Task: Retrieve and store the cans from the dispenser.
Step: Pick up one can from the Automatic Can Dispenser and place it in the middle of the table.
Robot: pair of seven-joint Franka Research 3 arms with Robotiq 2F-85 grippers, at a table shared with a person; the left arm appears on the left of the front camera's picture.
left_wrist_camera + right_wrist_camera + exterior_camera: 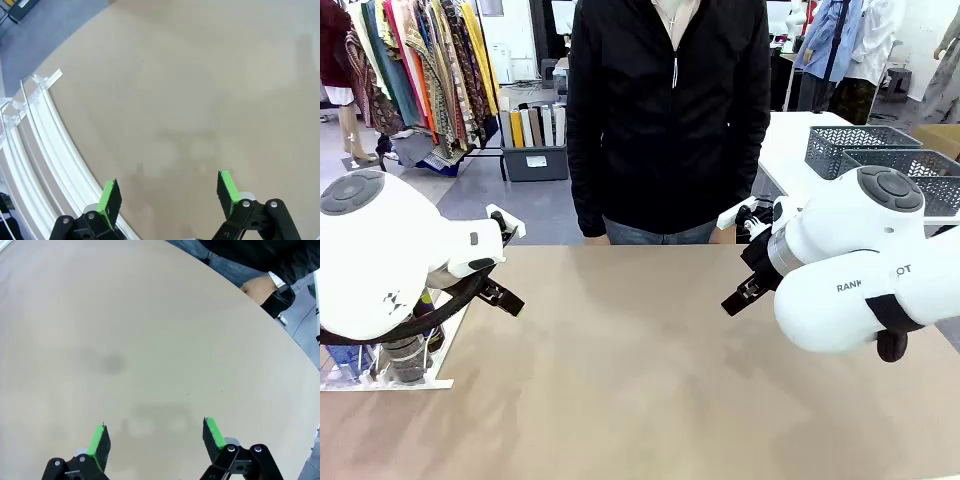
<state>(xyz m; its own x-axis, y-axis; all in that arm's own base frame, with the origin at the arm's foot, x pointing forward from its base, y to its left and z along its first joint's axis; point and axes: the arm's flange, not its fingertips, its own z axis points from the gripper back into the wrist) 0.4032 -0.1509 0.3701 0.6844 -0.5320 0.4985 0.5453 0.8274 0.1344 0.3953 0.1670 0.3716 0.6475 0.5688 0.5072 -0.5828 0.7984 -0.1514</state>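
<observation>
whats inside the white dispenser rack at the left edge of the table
One grey and one dark drink can show in the white-and-clear plastic dispenser rack, with something blue beside them. The white left arm covers the rest, so the count cannot be told.

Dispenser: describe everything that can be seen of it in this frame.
The dispenser is a flat white plastic rack with parallel lanes split by thin rails. Small clear stoppers close the lane ends, and the stretch seen from the left wrist holds no cans. It lies on the tan table at the robot's left edge. In the front view the left arm hides most of it, and a grey can and a dark can stand in it. The open left end effector hangs above the table beside it.
</observation>
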